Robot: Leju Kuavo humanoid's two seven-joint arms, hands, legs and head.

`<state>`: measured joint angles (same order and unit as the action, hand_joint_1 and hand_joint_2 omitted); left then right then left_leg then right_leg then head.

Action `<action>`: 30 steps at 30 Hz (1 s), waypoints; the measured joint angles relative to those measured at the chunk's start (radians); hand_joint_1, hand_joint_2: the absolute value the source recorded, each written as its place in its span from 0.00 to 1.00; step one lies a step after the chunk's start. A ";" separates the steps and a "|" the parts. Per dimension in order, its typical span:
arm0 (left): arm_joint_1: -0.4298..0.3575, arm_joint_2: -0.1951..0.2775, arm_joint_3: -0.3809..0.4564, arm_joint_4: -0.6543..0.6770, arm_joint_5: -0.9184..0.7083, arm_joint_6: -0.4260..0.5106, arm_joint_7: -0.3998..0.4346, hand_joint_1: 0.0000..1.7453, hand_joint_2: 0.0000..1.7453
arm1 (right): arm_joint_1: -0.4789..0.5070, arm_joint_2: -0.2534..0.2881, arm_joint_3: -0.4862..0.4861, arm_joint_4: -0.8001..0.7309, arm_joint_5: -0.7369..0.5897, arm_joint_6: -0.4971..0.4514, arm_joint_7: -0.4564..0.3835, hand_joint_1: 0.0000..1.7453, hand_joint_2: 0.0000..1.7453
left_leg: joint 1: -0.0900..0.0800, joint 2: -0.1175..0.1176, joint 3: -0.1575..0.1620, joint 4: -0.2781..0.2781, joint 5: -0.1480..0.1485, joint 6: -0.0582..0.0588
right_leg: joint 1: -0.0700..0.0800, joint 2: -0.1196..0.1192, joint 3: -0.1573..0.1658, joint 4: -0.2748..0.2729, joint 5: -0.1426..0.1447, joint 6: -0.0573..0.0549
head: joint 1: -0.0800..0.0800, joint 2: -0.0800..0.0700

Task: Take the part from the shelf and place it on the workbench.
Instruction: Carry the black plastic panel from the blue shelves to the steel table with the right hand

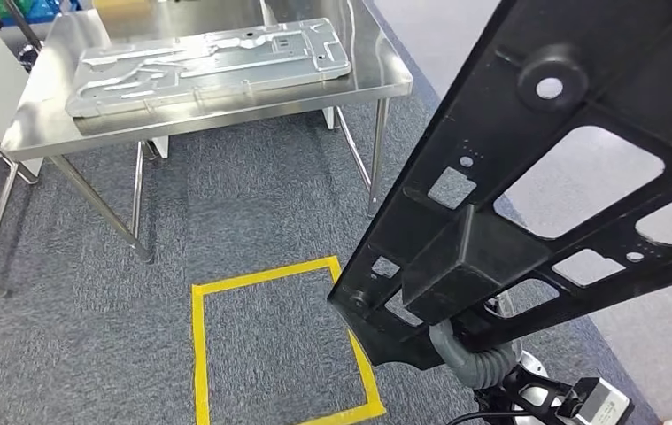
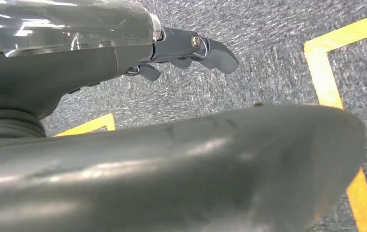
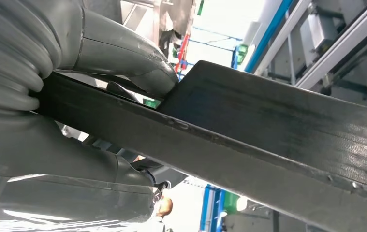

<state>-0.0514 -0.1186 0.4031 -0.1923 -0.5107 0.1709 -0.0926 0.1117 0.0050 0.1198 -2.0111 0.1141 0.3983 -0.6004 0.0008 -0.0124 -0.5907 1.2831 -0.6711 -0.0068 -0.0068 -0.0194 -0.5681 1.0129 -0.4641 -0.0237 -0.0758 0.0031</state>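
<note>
- Your right hand [image 3: 75, 121] grips the long black plastic frame part with cut-out windows [image 1: 527, 186], thumb on one face and fingers on the other, holding it up at a slant in the air.
- The black part sits well apart from the stainless-steel bench [image 1: 385, 75], which stands ahead on grey carpet [image 1: 252, 195].
- A flat silver stamped metal panel [image 1: 208, 66] lies on that bench.
- Your left hand [image 2: 186, 50] hangs over the carpet, fingers loosely apart, holding nothing.
- A yellow tape square [image 1: 197, 354] marks the floor below.
</note>
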 joint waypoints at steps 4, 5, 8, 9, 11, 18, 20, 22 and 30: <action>0.011 0.002 0.006 0.000 0.001 0.000 0.000 0.00 0.00 | -0.001 0.001 0.000 0.000 0.000 0.001 0.001 1.00 1.00 | -0.007 0.009 -0.010 -0.168 0.109 0.023 | 0.006 -0.003 0.058 0.000 -0.045 0.001 | 0.000 0.000; 0.011 0.003 0.008 0.000 0.001 0.000 0.000 0.00 0.00 | -0.001 0.001 0.000 0.000 0.000 0.002 0.001 1.00 1.00 | -0.012 0.011 -0.001 -0.210 0.146 0.032 | 0.007 -0.002 0.068 0.000 -0.055 0.005 | 0.000 0.000; 0.006 0.006 0.010 -0.001 0.001 0.000 0.000 0.00 0.00 | -0.002 0.002 0.000 -0.003 0.000 0.002 0.002 1.00 1.00 | -0.020 0.007 0.025 -0.256 0.169 0.048 | 0.003 0.003 0.093 0.008 -0.066 0.025 | 0.000 0.000; 0.004 0.005 0.010 -0.001 0.001 0.000 0.000 0.00 0.00 | -0.004 0.002 0.000 -0.005 0.000 0.001 0.002 1.00 1.00 | -0.018 0.005 0.040 -0.267 0.177 0.053 | 0.002 0.003 0.096 0.020 -0.065 0.031 | 0.000 0.000; 0.001 0.005 0.010 -0.002 0.001 0.000 0.000 0.00 0.00 | -0.010 0.003 0.000 -0.006 0.000 0.000 0.002 1.00 1.00 | -0.013 0.003 0.069 -0.281 0.186 0.062 | 0.000 0.008 0.070 0.084 -0.066 0.041 | 0.000 0.000; 0.007 0.003 0.012 -0.002 0.001 -0.001 0.001 0.00 0.00 | -0.012 0.003 0.000 0.009 0.004 0.002 0.005 1.00 1.00 | 0.006 -0.038 0.139 -0.284 0.125 0.049 | -0.022 0.015 -0.130 0.194 -0.129 0.078 | 0.000 0.000; 0.013 0.002 0.012 -0.001 0.001 -0.001 0.002 0.00 0.00 | -0.011 0.002 -0.001 0.015 0.001 -0.001 0.004 1.00 1.00 | 0.011 -0.048 0.168 -0.285 0.096 0.039 | -0.024 0.015 -0.126 0.085 0.001 0.077 | 0.001 0.000; 0.013 0.001 0.013 0.000 0.000 0.000 0.005 0.00 0.00 | -0.009 0.001 -0.003 0.022 -0.006 -0.003 0.003 1.00 1.00 | 0.010 -0.053 0.189 -0.294 0.076 0.023 | -0.019 0.017 -0.122 0.035 0.079 0.061 | 0.001 0.000; 0.003 0.001 0.016 0.000 -0.003 0.000 0.007 0.00 0.00 | -0.012 -0.001 -0.004 0.031 -0.014 -0.003 -0.002 1.00 1.00 | 0.011 -0.004 -0.007 -0.009 0.036 -0.005 | -0.016 0.003 0.002 -0.003 -0.004 0.011 | 0.001 0.000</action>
<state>-0.0487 -0.1173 0.4196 -0.1926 -0.5141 0.1714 -0.0856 0.1001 0.0040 0.1156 -1.9806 0.0998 0.3954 -0.6029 0.0120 -0.0167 -0.5976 1.2738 -0.6353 -0.0114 -0.0225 -0.0161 -0.5657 1.0104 -0.4677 -0.0132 -0.0751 0.0031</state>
